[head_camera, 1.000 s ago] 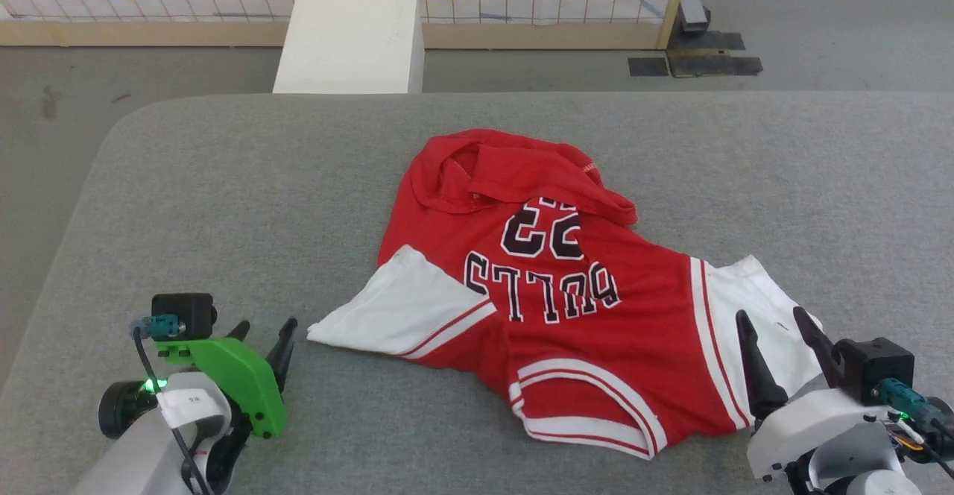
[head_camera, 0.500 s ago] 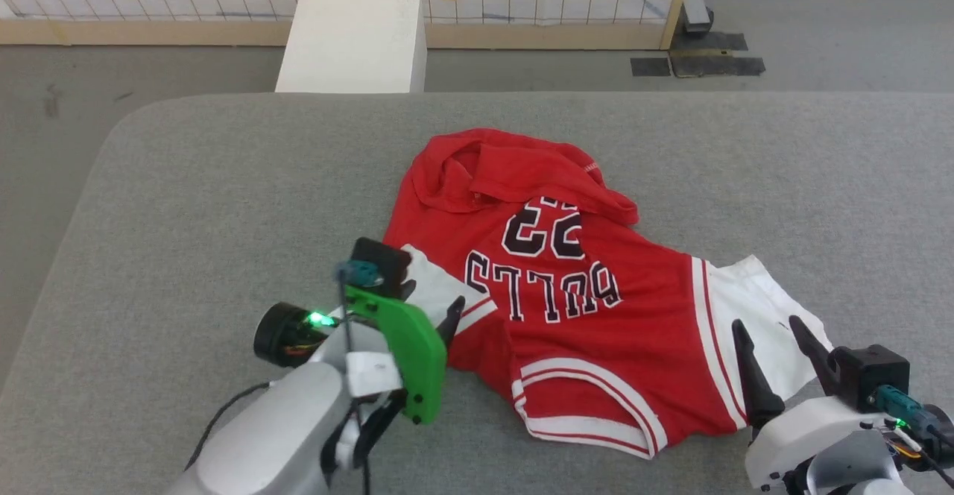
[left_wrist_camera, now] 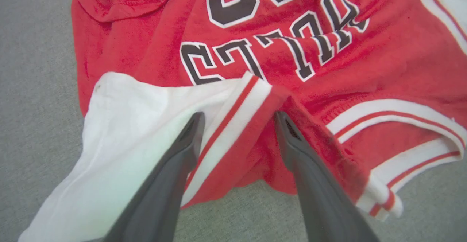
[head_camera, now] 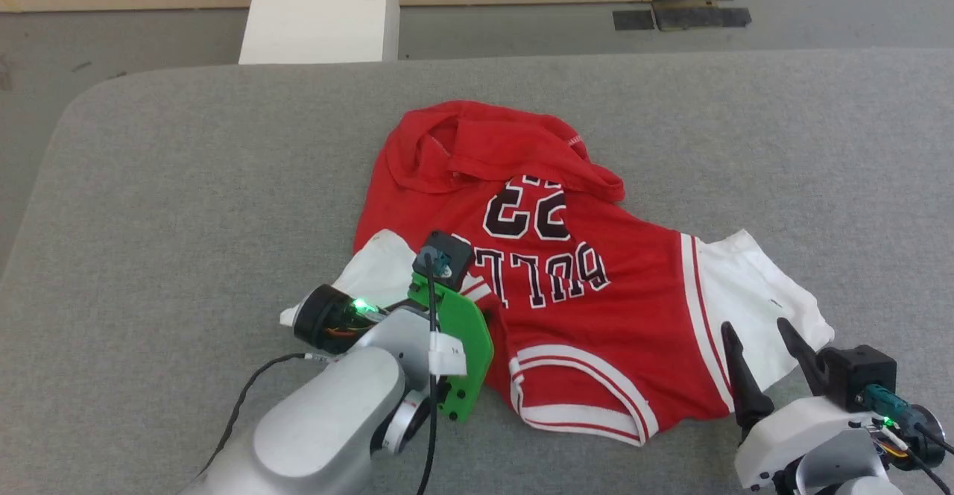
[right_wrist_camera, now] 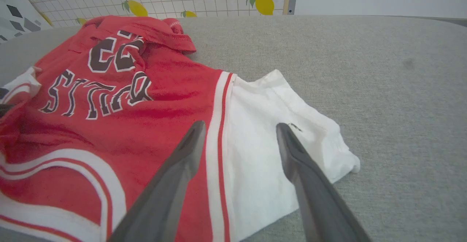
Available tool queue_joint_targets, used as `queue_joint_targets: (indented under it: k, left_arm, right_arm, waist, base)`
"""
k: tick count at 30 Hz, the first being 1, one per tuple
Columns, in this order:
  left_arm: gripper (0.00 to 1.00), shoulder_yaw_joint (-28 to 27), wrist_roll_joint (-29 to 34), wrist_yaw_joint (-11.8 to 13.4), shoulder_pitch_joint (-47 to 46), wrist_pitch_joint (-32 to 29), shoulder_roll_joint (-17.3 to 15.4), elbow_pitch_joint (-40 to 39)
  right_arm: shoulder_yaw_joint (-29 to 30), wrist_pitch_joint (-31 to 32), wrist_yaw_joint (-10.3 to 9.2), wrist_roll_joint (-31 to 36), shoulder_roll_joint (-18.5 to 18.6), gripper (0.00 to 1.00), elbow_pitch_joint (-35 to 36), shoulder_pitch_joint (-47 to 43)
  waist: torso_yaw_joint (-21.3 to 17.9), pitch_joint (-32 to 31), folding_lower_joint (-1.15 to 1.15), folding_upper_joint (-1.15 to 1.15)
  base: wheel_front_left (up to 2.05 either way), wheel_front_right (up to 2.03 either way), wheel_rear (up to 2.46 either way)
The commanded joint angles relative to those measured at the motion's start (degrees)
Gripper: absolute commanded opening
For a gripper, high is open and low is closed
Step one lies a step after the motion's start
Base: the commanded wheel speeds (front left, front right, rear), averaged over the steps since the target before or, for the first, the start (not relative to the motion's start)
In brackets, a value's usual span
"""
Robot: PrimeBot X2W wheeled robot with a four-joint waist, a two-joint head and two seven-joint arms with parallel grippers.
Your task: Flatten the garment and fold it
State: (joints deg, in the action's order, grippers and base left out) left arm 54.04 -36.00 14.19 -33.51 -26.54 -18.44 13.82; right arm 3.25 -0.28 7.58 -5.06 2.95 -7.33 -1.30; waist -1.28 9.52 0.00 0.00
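Left pincer [left_wrist_camera: 239,115]: jaws spread wide, nothing held. One finger is over the white sleeve [left_wrist_camera: 127,125] on my left and the other over red body cloth, with the striped seam trim [left_wrist_camera: 237,125] between them. I cannot tell whether the tips touch the fabric. The garment [head_camera: 596,309], a red T-shirt with printed number and lettering, lies mid-desk, collar towards me, far hem [head_camera: 477,137] rolled over on itself. I judge it thin, light and limp. It will drag and bunch rather than slide flat, so I would pinch the doubled seam or cuff, not a single layer. Right pincer [head_camera: 753,326]: equally wide, empty, poised over the other sleeve [head_camera: 753,286] near its seam stripe. The grey desk [head_camera: 186,182] lies beneath, with a white block [head_camera: 320,10] beyond.
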Motion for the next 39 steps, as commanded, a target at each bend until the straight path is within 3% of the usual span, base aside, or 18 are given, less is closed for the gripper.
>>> queue_joint_targets:
  k: [1,9,10,11,12,21,32,39]
  left_arm:
    - [1.0,0.0,0.5,0.1,-1.1,-0.2,0.4,1.2]
    - [1.0,0.6,-0.5,-2.3,-1.5,2.1,2.6,8.6]
    - [0.85,0.6,-0.8,-2.9,-1.5,2.4,2.9,9.3]
    - [0.27,0.6,-1.1,-3.4,-1.5,2.8,3.1,9.7]
    - [0.0,0.5,-1.3,-3.9,-1.5,3.4,3.4,10.1]
    - [0.0,-1.9,-1.3,-5.2,-1.4,13.7,4.0,9.1]
    - [0.0,-8.5,-3.2,-5.1,11.5,37.0,-0.6,3.6]
    - [0.0,-10.5,-5.3,-4.5,21.6,40.9,-0.8,8.1]
  right_arm:
    - [-0.2,-0.5,-0.09,-0.3,-0.1,1.0,-0.2,1.1]
    - [-1.1,-1.0,-0.09,-0.2,-0.1,1.0,-1.4,1.9]
    - [-1.2,-1.0,-0.09,-0.2,-0.1,1.0,-1.5,2.0]
    - [-1.3,-1.1,-0.09,-0.2,-0.1,1.0,-1.7,2.1]
    - [-1.3,-1.1,-0.09,-0.2,-0.1,1.0,-1.8,2.1]
    - [-1.1,-1.0,-0.09,0.3,-0.1,1.0,-3.0,1.5]
    - [-0.4,0.0,-0.09,0.8,-0.1,1.0,-2.3,-0.6]
    - [-0.6,0.7,-0.09,0.8,-0.1,1.0,-2.0,-1.9]
  waist:
    - [-0.6,1.0,0.0,0.0]
    - [-1.5,2.4,0.0,0.0]
    - [-1.5,2.5,0.0,0.0]
    - [-1.5,2.6,0.0,0.0]
    - [-1.5,2.6,0.0,0.0]
    - [0.0,-0.1,0.0,0.0]
    - [3.7,-4.4,0.0,0.0]
    - [5.4,-6.1,0.0,0.0]
  base:
    - [0.0,0.0,0.0]
    - [0.0,0.0,0.0]
    - [0.0,0.0,0.0]
    - [0.0,0.0,0.0]
    - [0.0,0.0,0.0]
    - [0.0,0.0,0.0]
    - [0.0,0.0,0.0]
    - [0.0,0.0,0.0]
